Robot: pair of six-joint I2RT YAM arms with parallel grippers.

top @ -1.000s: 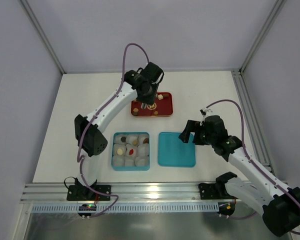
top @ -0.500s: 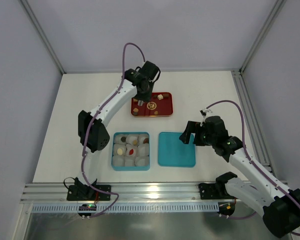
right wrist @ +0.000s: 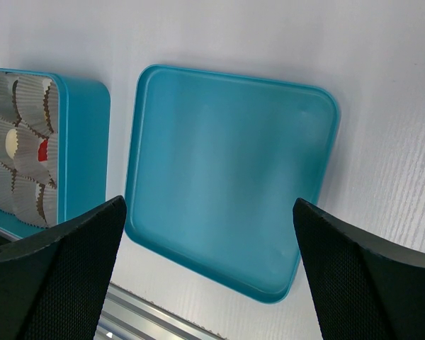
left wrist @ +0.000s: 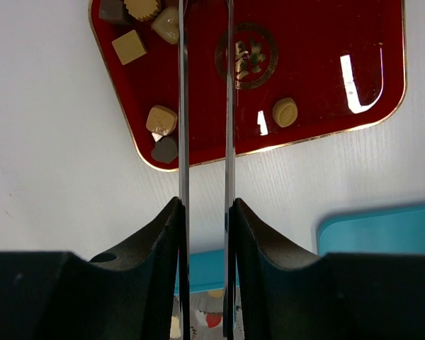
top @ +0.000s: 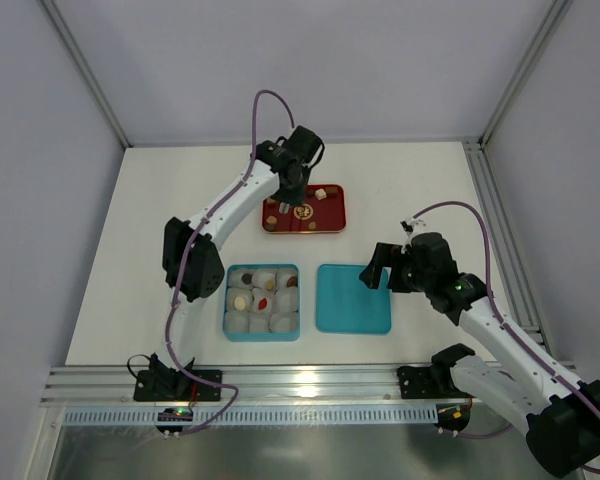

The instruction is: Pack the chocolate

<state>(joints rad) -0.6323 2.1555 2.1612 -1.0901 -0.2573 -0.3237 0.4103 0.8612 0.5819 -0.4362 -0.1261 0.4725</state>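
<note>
The chocolate pieces point(left wrist: 161, 120) lie loose on the red tray point(left wrist: 319, 71): a few at its left end, one tan piece point(left wrist: 285, 112) near the middle. In the top view the tray point(top: 325, 222) sits at the back centre. My left gripper point(left wrist: 206, 14) hangs over the tray's left part, its thin blades a narrow gap apart with nothing seen between them; the tips run off the frame. It shows in the top view too point(top: 282, 203). My right gripper point(right wrist: 209, 283) is wide open and empty above the blue lid point(right wrist: 227, 177).
A blue box point(top: 263, 335) of white paper cups stands at front centre and holds a few pieces, among them a red one point(top: 264, 301). The lid point(top: 353, 298) lies flat to its right. Metal rails run along the near edge and the right side.
My left gripper has come down a little over the red tray, and the left arm's elbow has swung. The right arm has not moved.
</note>
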